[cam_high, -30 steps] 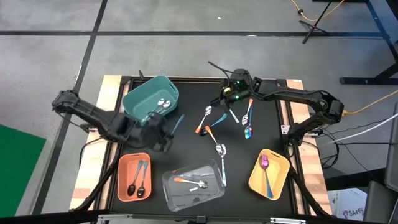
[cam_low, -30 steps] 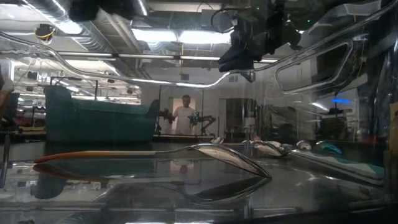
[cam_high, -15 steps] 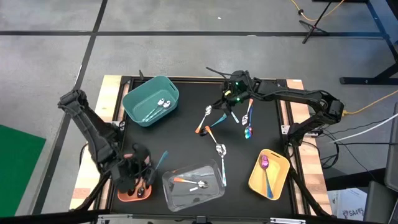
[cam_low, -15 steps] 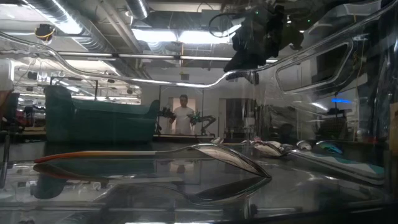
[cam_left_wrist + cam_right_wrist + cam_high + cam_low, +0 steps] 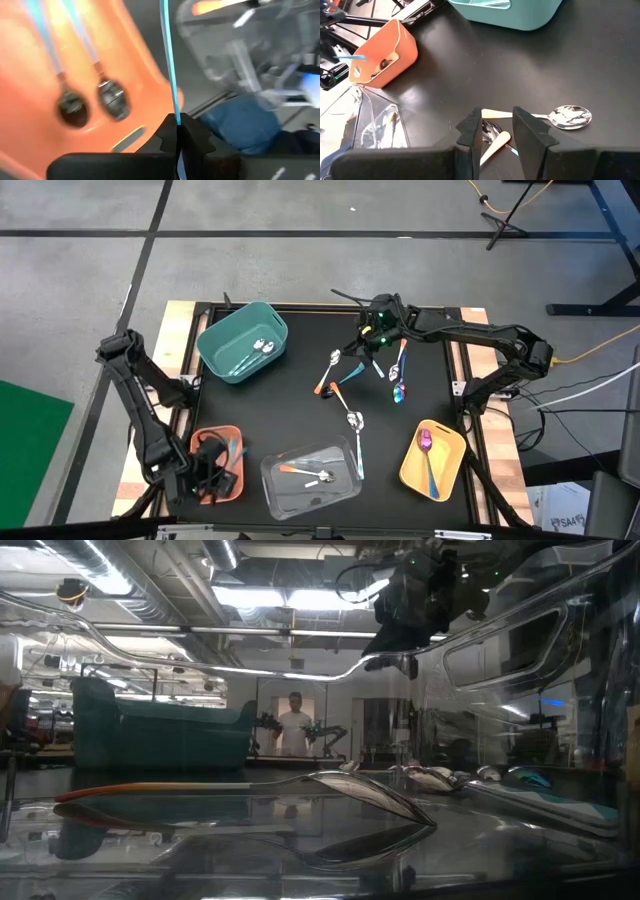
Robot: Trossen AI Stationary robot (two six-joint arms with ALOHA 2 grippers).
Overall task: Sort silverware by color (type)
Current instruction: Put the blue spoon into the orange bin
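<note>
High view: a second ago the left gripper (image 5: 205,472) was beside the teal bin (image 5: 243,340) at 11 o'clock on the table; it has swung down to 7 o'clock and now hangs over the salmon bin (image 5: 217,464), carrying a teal-handled spoon (image 5: 226,452). The right gripper (image 5: 374,342) has barely shifted, hovering at 1 o'clock above the loose spoons (image 5: 345,373) near the middle of the mat. The clear bin (image 5: 311,477) at 6 o'clock and the yellow bin (image 5: 432,458) at 4 o'clock each hold spoons.

Low view: only the right gripper (image 5: 405,610) shows, high at 1 o'clock, much where it was; an orange-handled spoon (image 5: 250,790) lies close in front.

Left wrist view: the fingers (image 5: 192,135) are pinched tight on the thin teal handle (image 5: 168,60), with two dark-bowled spoons (image 5: 92,97) already lying in the salmon bin (image 5: 30,135) below. The carry looks done; release is what remains.

Right wrist view: the fingers (image 5: 530,131) stand partly apart with nothing between them, above an orange-handled spoon (image 5: 492,145) and a silver-bowled one (image 5: 567,115), likely the next pick.
</note>
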